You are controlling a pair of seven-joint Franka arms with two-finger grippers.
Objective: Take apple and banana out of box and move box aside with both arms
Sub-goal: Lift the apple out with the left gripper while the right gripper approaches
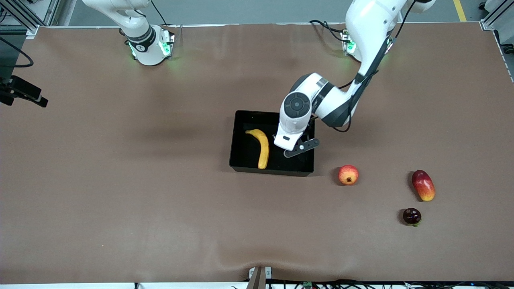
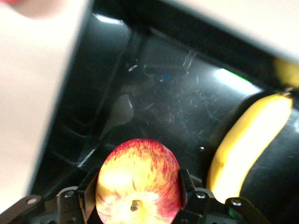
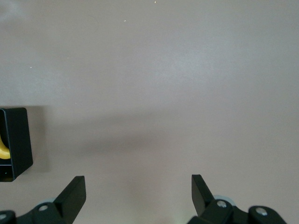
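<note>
The black box [image 1: 241, 120] stands mid-table. The yellow banana [image 1: 262, 146] lies in it, toward the right arm's end. My left gripper [image 1: 294, 152] is lifting the apple above the box, beside the banana, toward the left arm's end. In the left wrist view the gripper [image 2: 138, 189] is shut on the red apple with yellow streaks [image 2: 138, 172], with the box floor [image 2: 177, 107] and the banana [image 2: 247, 149] around it. The apple is hidden under the hand in the front view. My right gripper [image 3: 138, 186] is open and empty, high over bare table, with a corner of the box [image 3: 16, 140] in its view.
Outside the box, nearer the front camera toward the left arm's end, lie a red-orange crowned fruit [image 1: 348, 175], a red-and-yellow mango [image 1: 423, 185] and a small dark fruit [image 1: 412, 216]. My black right gripper hangs high near the table edge at the right arm's end.
</note>
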